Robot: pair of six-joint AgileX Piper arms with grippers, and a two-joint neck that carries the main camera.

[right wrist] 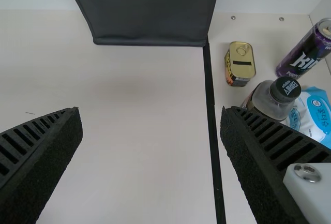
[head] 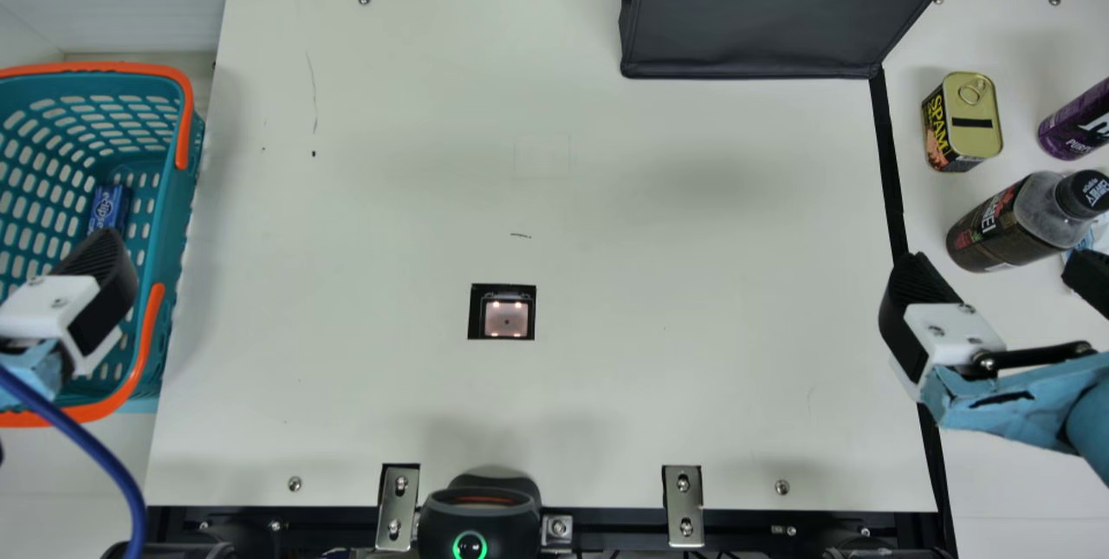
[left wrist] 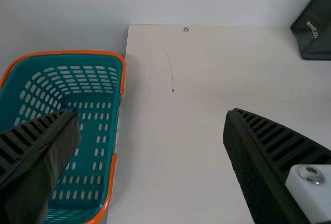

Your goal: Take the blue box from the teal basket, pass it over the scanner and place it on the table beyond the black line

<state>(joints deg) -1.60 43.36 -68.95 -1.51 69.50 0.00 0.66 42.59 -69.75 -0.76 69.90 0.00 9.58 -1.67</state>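
One basket [head: 169, 221], blue box [head: 107, 208], bottle [head: 1009, 225], bag [head: 754, 26] and soft pack [right wrist: 316, 111]; two cans [head: 976, 130].

Wide open to pass over the worktop [head: 693, 403], from the teal basket [head: 169, 238] across the scanner window [head: 507, 316] to the black line [head: 889, 152]. Blocked at the far edge by the black bag [head: 745, 30]. Crowded beyond the line — with tin [head: 975, 117], bottle [head: 1001, 234], purple can [head: 1070, 126] and wipes pack [right wrist: 316, 113] — and overhung by the right tool [head: 996, 273]. Walled in around the blue box [head: 108, 208], with the left tool [head: 97, 277] over the basket's nearer part.
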